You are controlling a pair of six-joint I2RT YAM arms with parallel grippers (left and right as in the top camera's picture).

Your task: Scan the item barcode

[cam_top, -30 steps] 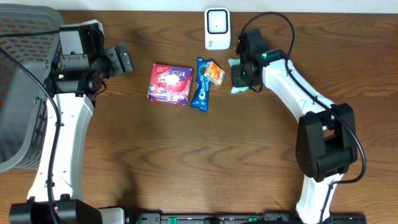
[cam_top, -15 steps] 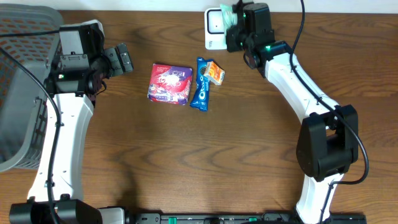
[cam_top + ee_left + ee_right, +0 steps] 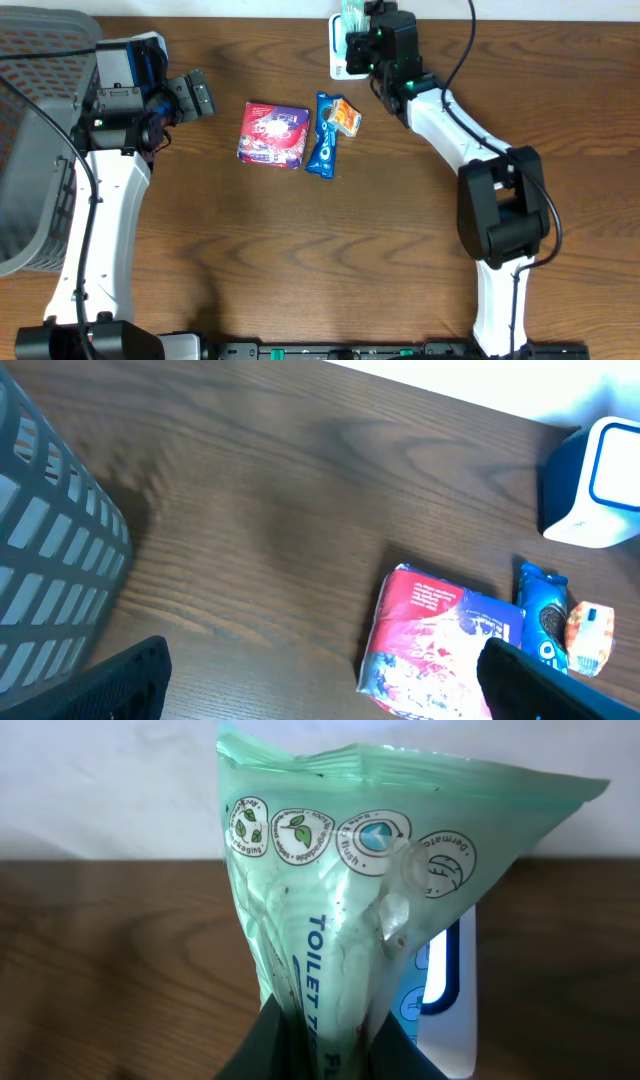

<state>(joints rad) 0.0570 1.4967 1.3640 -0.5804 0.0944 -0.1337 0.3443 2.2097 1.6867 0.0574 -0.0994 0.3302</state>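
On the wooden tabletop (image 3: 300,250) there are 2 arms, 1 scanner, 1 basket and 4 packaged items, 3 of them lying flat and 1 held up. The right end effector (image 3: 325,1045) is clamped on the lower end of the green pack of toilet wipes (image 3: 345,890), its 2 dark fingers (image 3: 262,1042) pinching the film from either side. The pack stands upright in front of the white scanner (image 3: 452,982) at the far edge of the tabletop. From overhead the pack covers part of the scanner's top, and the wrist view shows 1 lit blue strip of the scanner's face just behind it. The left end effector (image 3: 198,95) has its 2 fingers spread wide with nothing between them, and it hangs above bare wood between the grey basket (image 3: 30,150) and the lying items. Those 3 items sit in a loose row: 1 red and purple pack (image 3: 273,135), 1 blue biscuit pack (image 3: 322,140) just beside it, and 1 small orange packet (image 3: 346,117) touching the blue pack's upper end.
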